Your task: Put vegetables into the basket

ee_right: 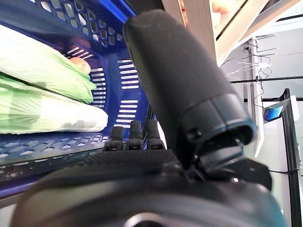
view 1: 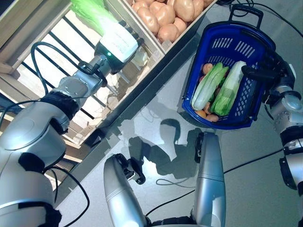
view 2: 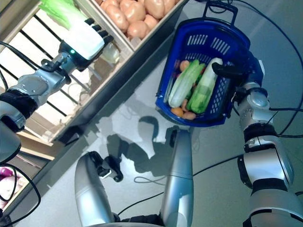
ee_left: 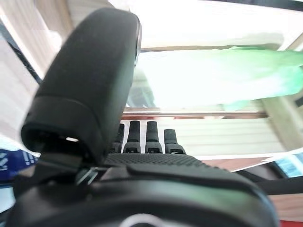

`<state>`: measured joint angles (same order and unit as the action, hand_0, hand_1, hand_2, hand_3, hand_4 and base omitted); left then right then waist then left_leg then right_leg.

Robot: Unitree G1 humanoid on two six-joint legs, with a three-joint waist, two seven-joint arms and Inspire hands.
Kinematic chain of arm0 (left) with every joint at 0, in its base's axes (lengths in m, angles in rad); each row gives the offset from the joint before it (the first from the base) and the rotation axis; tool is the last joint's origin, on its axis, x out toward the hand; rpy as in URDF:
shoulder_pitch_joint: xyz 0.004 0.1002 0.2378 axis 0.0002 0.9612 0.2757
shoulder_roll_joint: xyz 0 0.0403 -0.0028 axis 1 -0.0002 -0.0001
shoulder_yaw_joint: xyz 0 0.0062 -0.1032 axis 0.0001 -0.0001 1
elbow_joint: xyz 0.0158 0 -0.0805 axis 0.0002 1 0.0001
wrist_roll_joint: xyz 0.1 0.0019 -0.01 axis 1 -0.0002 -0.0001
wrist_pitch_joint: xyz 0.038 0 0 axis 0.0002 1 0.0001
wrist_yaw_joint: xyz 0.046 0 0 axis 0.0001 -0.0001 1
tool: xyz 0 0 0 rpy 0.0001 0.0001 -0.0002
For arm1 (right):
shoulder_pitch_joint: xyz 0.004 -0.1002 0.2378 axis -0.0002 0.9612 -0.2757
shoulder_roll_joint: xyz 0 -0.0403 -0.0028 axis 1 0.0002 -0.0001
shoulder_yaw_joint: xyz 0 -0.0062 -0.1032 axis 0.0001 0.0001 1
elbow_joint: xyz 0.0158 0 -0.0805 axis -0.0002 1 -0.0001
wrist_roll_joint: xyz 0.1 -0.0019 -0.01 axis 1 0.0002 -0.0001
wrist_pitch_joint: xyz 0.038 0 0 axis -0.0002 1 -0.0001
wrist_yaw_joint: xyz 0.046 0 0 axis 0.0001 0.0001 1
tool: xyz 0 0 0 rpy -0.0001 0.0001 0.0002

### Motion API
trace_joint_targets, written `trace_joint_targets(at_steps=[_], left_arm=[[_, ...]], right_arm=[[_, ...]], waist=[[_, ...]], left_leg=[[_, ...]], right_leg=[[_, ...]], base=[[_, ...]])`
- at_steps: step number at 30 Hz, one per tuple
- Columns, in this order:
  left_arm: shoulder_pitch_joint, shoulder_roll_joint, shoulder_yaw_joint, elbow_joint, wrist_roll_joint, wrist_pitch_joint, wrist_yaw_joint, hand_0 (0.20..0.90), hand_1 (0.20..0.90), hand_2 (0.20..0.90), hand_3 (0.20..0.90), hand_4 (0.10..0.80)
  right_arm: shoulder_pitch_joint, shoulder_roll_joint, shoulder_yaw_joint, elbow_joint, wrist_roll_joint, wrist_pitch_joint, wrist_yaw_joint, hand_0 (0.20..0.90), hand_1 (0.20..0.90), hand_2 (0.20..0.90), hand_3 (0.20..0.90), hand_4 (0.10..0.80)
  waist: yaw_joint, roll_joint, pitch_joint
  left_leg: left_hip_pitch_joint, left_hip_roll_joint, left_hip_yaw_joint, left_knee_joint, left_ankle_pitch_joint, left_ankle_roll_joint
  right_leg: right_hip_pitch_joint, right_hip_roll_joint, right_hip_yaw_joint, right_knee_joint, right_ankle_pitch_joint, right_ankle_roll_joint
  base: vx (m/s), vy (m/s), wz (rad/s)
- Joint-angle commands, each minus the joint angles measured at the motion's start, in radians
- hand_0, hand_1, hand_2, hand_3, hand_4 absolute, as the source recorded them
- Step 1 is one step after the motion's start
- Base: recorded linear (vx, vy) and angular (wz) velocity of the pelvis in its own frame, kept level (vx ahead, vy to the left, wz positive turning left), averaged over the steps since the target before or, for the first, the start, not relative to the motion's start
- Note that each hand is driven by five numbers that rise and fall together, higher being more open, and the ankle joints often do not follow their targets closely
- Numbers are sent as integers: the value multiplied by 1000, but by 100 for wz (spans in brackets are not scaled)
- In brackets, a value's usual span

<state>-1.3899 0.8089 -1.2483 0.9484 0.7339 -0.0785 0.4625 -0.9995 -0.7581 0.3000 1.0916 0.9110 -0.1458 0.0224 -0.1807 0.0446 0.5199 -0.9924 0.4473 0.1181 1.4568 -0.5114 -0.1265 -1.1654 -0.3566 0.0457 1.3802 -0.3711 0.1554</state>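
Observation:
A pale green cabbage (view 1: 91, 11) lies on the slatted wooden shelf (view 1: 57, 47), also seen as the cabbage (ee_left: 213, 75) in the left wrist view. My left hand (view 1: 118, 45) is right at its near end, fingers (ee_left: 147, 137) straight and open, nothing held. The blue basket (view 1: 258, 40) hangs above the floor, with my right hand (view 1: 265, 75) hooked over its right rim and the thumb lying across the rim. Inside the basket lie two long cabbages (view 1: 208, 85) (view 1: 229, 87) over a few small orange-brown vegetables (view 1: 207, 68). The right wrist view shows the basket wall (ee_right: 118, 94) and both cabbages (ee_right: 42, 66).
A wooden crate of potatoes (view 1: 165, 14) sits on the shelf to the right of the cabbage, between it and the basket. The shelf's dark lower edge (view 1: 142, 94) runs diagonally across the view. Grey floor (view 1: 246, 156) lies below the basket.

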Motion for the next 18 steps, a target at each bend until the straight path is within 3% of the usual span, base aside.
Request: trace_joint_targets(at_steps=[1, 18], left_arm=[[-158, 32, 39, 40, -4, 61, -1, 900, 900, 900, 900, 800], [-199, 0, 18, 152, -8, 120, -211, 900, 900, 900, 900, 800]], right_arm=[[6, -15, -41, -81, 34, -66, 22, 900, 900, 900, 900, 800], [126, -54, -108, -314, 65, -16, 47, 900, 900, 900, 900, 800]], waist=[[-23, -26, -30], [-76, -55, -4]], left_leg=[[-104, 20, -76, -8, -24, -54], [-267, 77, -151, 133, -47, -65]], right_leg=[[48, -106, 2, -86, 74, 55], [-118, -107, 78, 14, 80, 51]], base=[[12, 23, -7], [8, 17, -2]])
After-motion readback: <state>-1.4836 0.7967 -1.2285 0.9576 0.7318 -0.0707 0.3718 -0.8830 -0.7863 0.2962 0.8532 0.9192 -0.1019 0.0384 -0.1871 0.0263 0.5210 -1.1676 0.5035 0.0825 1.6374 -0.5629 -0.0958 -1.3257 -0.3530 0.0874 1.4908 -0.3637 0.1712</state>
